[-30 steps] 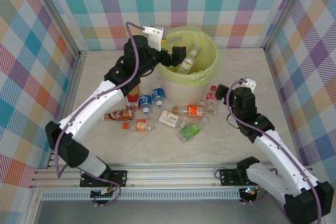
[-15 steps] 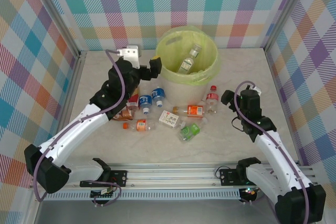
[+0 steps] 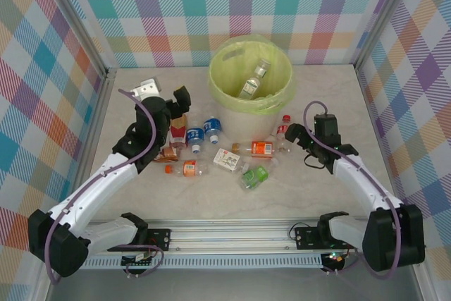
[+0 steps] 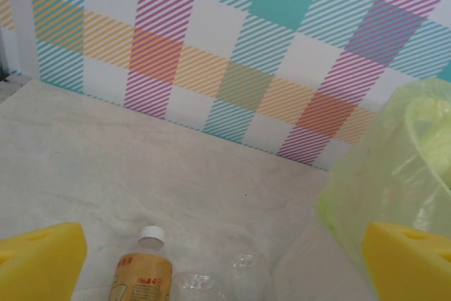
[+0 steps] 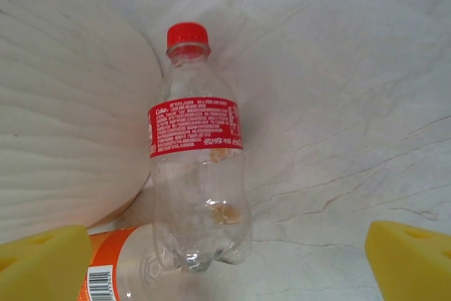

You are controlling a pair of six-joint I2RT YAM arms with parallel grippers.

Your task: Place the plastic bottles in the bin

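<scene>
The right hand (image 5: 227, 248), spread wide, could knock the red-capped bottle (image 5: 197, 174) rolling along the bin (image 5: 63, 132) wall.

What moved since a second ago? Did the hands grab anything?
The left hand swung back from over the bin to the bottles on its left. The right hand edged toward the red-capped bottle. Both stay open, holding nothing. Bottles and bin did not move.

The space is enclosed by pastel-checked walls (image 3: 296, 5). The pale marbled tabletop (image 3: 225, 206) is edged by a metal rail (image 3: 232, 231).
</scene>
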